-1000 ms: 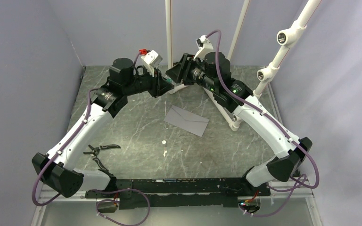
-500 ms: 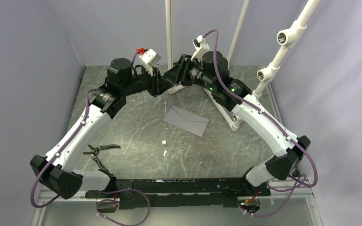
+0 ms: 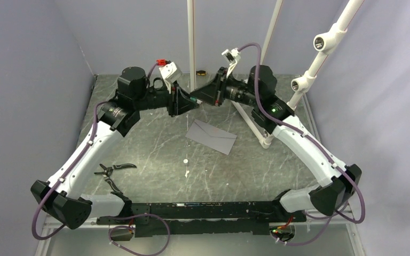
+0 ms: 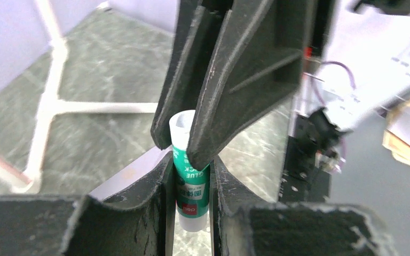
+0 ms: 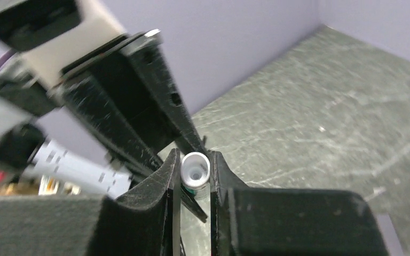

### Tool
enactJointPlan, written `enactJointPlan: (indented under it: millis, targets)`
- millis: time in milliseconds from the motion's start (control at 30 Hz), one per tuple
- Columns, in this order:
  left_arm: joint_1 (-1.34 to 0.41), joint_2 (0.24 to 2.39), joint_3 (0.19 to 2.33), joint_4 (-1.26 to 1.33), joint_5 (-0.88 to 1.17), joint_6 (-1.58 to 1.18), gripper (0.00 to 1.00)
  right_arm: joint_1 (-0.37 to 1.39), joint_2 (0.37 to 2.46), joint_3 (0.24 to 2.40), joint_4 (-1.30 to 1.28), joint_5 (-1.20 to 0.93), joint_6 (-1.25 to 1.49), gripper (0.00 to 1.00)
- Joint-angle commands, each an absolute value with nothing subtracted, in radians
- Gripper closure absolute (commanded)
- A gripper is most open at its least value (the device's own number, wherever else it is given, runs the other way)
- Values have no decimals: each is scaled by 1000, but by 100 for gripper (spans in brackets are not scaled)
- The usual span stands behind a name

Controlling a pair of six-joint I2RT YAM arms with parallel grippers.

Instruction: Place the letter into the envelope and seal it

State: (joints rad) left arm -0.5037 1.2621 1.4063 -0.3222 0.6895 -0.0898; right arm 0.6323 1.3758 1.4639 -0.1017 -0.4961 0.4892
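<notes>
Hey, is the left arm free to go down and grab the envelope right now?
Probably not yet. The left gripper is clamped on a glue stick, which the right gripper also grips at its white end. The envelope lies uncovered on the table below them.

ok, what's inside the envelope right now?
Nothing visible: the envelope lies flat on the table with its flap folded down, nothing on top. No tan letter shows anywhere in view; it may be inside, but the grey paper covers that.

The green glue stick (image 4: 191, 181) label reads "GLUE" and "deli".
</notes>
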Motion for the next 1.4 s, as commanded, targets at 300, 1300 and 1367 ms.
enactJointPlan:
  millis: [300, 1300, 1367]
  targets:
    - [-509, 1183, 1471, -174, 1234, -161, 98, 575, 1346, 1412, 567, -1242, 718, 100]
    - [-509, 1221, 1368, -134, 624, -216, 98, 650, 1393, 1601, -170, -376, 619, 61]
    - [-509, 1221, 1372, -142, 632, -214, 97, 650, 1395, 1603, -166, -386, 601, 81]
